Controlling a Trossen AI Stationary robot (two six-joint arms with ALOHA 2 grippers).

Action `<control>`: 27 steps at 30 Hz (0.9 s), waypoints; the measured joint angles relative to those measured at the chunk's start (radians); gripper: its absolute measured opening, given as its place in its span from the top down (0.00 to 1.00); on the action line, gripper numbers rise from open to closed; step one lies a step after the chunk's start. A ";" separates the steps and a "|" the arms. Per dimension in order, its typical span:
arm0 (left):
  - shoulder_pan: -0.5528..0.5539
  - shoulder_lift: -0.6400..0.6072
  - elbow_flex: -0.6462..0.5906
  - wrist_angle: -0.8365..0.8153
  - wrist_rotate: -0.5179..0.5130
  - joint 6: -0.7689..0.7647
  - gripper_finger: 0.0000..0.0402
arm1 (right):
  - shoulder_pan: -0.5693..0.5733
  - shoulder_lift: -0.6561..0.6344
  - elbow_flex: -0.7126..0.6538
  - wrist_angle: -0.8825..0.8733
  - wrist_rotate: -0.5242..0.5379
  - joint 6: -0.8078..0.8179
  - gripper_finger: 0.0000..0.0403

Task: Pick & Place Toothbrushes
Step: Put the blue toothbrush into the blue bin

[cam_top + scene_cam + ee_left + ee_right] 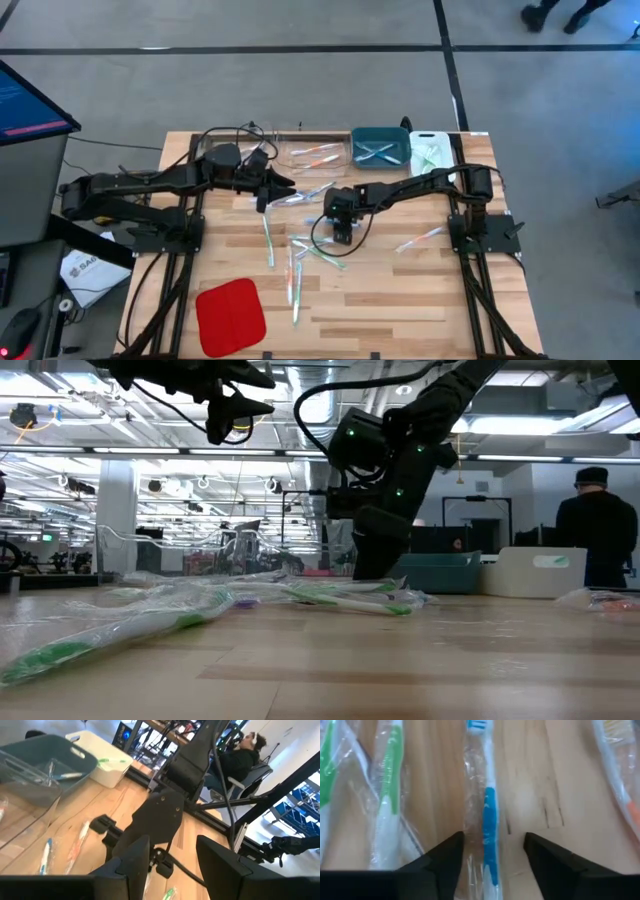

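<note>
Several toothbrushes in clear wrappers lie scattered flat on the wooden table. My right gripper points steeply down over the middle of the table, low above it. Its open fingers stand on either side of a blue-handled toothbrush, which lies along the gap between them. Green toothbrushes lie to one side of it and an orange one to the other. My left gripper hangs raised over the table's far left part, open with nothing between its fingers.
A teal bin holding toothbrushes and a white bin stand at the far edge, with a clear tray left of them. A red square pad lies near left. A person stands beyond the table.
</note>
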 joint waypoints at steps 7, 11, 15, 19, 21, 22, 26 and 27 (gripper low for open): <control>0.000 0.024 0.000 -0.005 0.001 0.000 0.60 | -0.003 0.000 0.010 -0.043 0.014 0.094 0.92; 0.000 0.023 0.000 -0.001 0.003 0.000 0.60 | -0.002 -0.039 0.031 -0.119 -0.006 0.159 0.95; 0.000 0.023 0.000 -0.001 0.014 0.000 0.60 | -0.001 -0.136 0.065 -0.228 -0.007 0.177 0.98; -0.003 0.023 0.000 -0.002 0.015 0.004 0.60 | -0.003 -0.300 0.080 -0.373 0.062 0.180 0.98; -0.003 0.023 0.000 -0.001 0.016 0.008 0.60 | -0.010 -0.387 0.080 -0.437 0.107 0.193 0.99; -0.003 0.023 0.000 -0.002 0.016 0.008 0.60 | -0.020 -0.435 0.081 -0.467 0.128 0.206 0.99; -0.003 0.022 0.000 -0.001 0.015 0.009 0.60 | -0.104 -0.592 0.083 -0.544 0.203 0.227 0.99; -0.003 0.022 0.000 -0.001 0.014 0.009 0.60 | -0.135 -0.622 0.083 -0.542 0.221 0.226 0.99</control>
